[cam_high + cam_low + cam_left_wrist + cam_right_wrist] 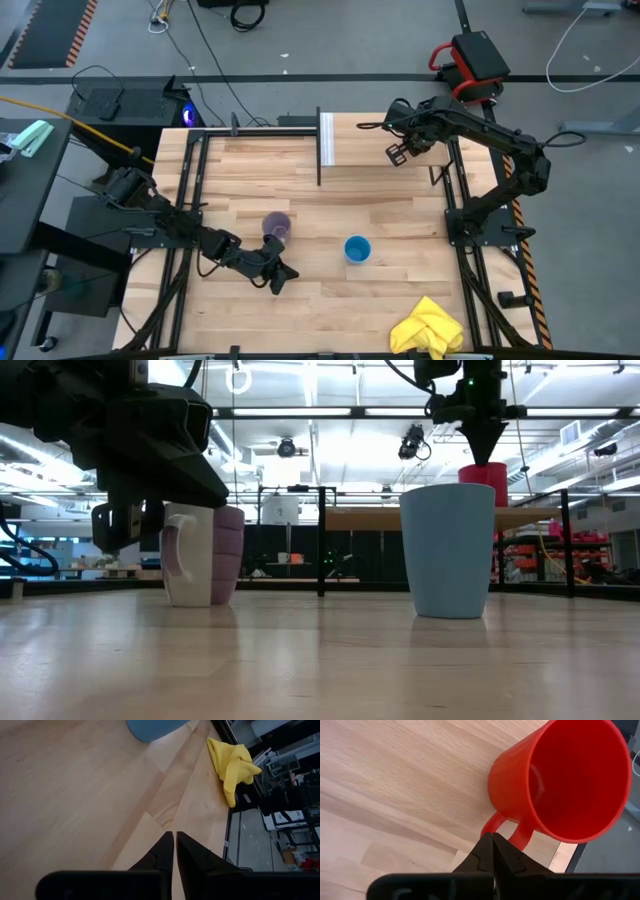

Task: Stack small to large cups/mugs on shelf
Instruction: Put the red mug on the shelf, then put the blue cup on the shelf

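Pale wooden desk (380, 215) bearing glossy red mug (560, 780) upright on shelf (440, 515), right tool (492, 845) pressed together at its handle, left tool (174, 845) nearly closed, low beside purple mug (276, 227).

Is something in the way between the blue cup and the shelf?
No, nothing visible stands between the blue cup and the shelf. The red mug sits on the shelf, with the right hand at its handle. The purple mug stands off to one side, near the left hand.
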Motion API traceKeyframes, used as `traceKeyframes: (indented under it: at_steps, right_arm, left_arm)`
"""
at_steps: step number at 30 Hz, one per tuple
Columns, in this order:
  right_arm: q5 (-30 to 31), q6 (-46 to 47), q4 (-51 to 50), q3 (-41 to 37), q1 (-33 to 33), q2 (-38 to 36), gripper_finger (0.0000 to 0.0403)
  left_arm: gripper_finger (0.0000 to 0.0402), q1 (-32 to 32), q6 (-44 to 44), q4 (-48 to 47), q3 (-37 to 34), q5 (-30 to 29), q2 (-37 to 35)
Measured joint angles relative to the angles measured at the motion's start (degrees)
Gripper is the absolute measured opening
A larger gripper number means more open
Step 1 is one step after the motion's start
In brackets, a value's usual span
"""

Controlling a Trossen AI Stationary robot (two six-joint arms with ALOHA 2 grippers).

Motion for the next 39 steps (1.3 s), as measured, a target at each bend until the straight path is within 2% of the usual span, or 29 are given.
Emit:
traceKeyframes:
  at_steps: [7, 16, 19, 28, 39]
  right_arm:
    - [-0.6, 0.9, -0.1, 0.5, 0.3, -0.9, 0.0010]
    - [-11.1, 5.7, 0.1, 11.8, 7.4, -2.4, 0.0021]
    - [-13.4, 7.0, 1.5, 16.8, 12.3, -2.4, 0.0020]
    - [-13.1, 16.1, 2.4, 27.3, 29.9, -2.4, 0.0020]
    - [-1.3, 37.6, 0.9, 25.4, 52.2, -2.2, 0.0020]
  left_arm:
    - [0.0036, 0.0, 0.0, 0.0, 0.0, 0.0, 0.0]
    - [0.0028, 0.0, 0.6, 0.0, 0.0, 0.0, 0.0]
    - [0.0033, 0.0, 1.6, 0.0, 0.0, 0.0, 0.0]
    - [0.0029, 0.0, 2.1, 0.0, 0.0, 0.0, 0.0]
    - [0.0038, 0.0, 3.5, 0.0, 0.0, 0.4, 0.0]
